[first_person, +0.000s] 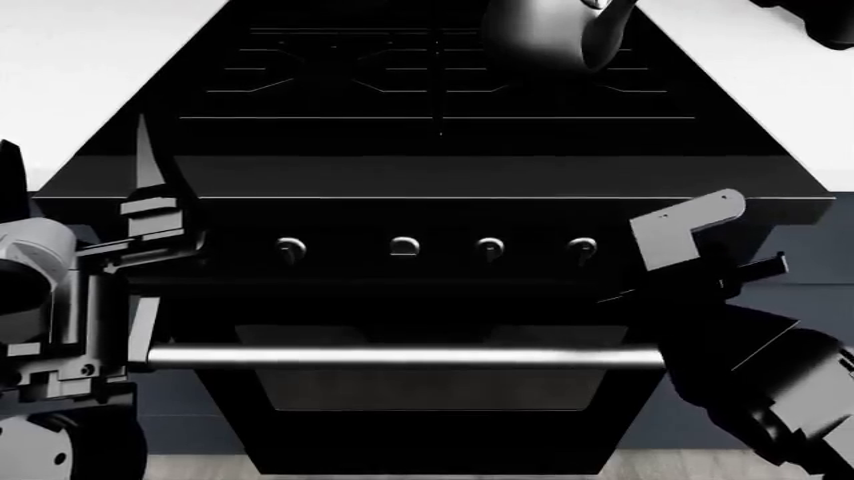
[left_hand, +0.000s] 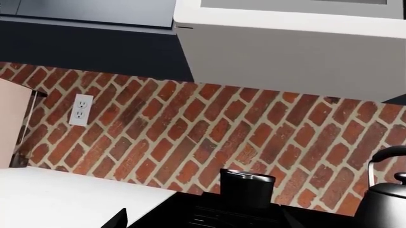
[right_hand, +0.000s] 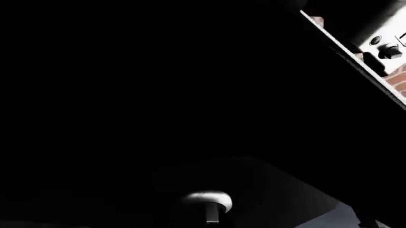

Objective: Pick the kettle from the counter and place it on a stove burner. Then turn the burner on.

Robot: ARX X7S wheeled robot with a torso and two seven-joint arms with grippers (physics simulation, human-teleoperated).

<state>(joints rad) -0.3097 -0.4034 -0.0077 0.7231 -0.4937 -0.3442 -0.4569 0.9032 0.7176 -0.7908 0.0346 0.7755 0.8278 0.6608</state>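
The shiny dark-grey kettle [first_person: 541,30] stands on the black stove [first_person: 441,150] at its back, right of centre, cut off by the head view's top edge. In the left wrist view the kettle [left_hand: 388,194] shows at the frame's edge. My right gripper [first_person: 617,262] is open at the stove's front panel, right beside the rightmost knob [first_person: 582,248]. The right wrist view shows that knob [right_hand: 206,202] very close, most else dark. My left gripper [first_person: 76,150] is open and empty at the stove's front left corner, pointing up. White counter [first_person: 80,60] flanks the stove.
Three more knobs [first_person: 404,245] line the front panel above a silver bar handle [first_person: 400,356]. A black cylindrical pot [left_hand: 247,187] stands at the stove's back by the brick wall [left_hand: 190,128], which has an outlet [left_hand: 81,109]. A white hood [left_hand: 292,47] hangs overhead.
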